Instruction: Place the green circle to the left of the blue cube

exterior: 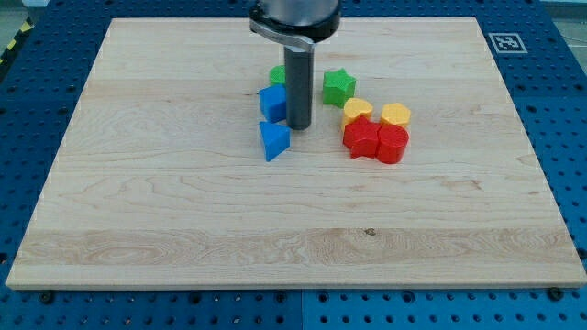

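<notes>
My tip (299,126), a bare rod grasping nothing, sits at 3 o'clock of the blue cube (272,102), with the green circle (278,74) at the cube's 12 o'clock, mostly hidden; light, stiff, likely slides easily—push its right edge.

Green circle (276,73) (mostly behind rod (299,87))

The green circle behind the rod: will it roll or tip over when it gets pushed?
Probably neither. The green circle seems to lie flat and low on the wooden board, so it should slide. It looks small and rigid, likely light. It sits close behind the blue cube, with my tip just right of that, so a push may jostle the cube too.
</notes>
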`<action>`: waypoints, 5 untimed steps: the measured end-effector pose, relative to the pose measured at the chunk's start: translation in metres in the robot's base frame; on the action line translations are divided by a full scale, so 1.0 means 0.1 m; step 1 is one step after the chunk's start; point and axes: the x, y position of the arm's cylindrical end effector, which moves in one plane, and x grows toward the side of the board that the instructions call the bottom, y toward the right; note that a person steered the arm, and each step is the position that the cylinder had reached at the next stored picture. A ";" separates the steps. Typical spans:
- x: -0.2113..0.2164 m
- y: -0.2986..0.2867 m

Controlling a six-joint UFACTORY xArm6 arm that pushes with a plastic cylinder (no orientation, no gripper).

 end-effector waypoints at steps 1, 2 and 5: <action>-0.12 0.07; -0.26 0.07; -0.75 -0.48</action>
